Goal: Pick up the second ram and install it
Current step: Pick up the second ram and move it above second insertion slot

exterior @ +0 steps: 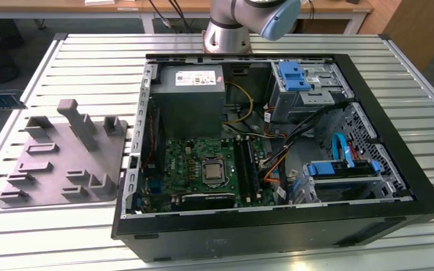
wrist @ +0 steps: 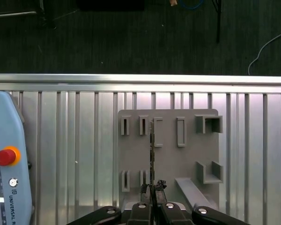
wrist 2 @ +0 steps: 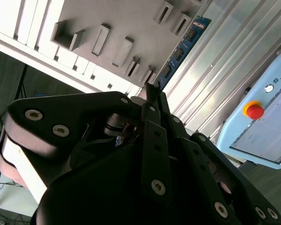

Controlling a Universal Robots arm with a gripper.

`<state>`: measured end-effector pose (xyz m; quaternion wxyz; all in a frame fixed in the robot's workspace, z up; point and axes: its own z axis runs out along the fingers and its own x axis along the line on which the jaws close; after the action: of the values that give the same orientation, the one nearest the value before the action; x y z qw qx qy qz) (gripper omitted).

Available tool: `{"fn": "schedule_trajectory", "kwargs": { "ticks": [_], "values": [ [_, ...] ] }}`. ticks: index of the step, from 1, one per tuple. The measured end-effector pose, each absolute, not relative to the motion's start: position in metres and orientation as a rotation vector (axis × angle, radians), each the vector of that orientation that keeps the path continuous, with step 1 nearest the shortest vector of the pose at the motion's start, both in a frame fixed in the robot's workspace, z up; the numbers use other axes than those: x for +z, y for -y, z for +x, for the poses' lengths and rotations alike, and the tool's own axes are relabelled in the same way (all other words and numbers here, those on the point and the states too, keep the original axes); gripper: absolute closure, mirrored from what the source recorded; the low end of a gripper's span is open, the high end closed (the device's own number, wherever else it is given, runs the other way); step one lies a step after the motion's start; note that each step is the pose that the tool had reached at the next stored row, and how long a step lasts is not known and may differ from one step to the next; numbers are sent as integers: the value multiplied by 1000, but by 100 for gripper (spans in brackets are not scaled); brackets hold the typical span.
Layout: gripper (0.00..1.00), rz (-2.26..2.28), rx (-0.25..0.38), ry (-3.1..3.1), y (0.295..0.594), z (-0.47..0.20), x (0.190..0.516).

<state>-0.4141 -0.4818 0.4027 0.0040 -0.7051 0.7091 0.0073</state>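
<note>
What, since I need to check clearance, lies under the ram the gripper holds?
Under the second ram, pinched by the gripper, lies the grey tray with its upright ribs, on the slatted table. The strip's edge covers a thin line of tray from sight.

We see bright, even overhead light, pale glare on the slatted table point(wrist: 253, 140), and deep shadow inside the computer case point(exterior: 277, 231).
</note>
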Motion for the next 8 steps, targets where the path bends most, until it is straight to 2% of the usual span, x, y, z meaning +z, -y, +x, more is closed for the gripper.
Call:
{"fn": "schedule_trajectory", "kwargs": {
  "ticks": [8],
  "values": [
    [86, -2209, 23, -2222, 482, -414, 411]
  ]
}}
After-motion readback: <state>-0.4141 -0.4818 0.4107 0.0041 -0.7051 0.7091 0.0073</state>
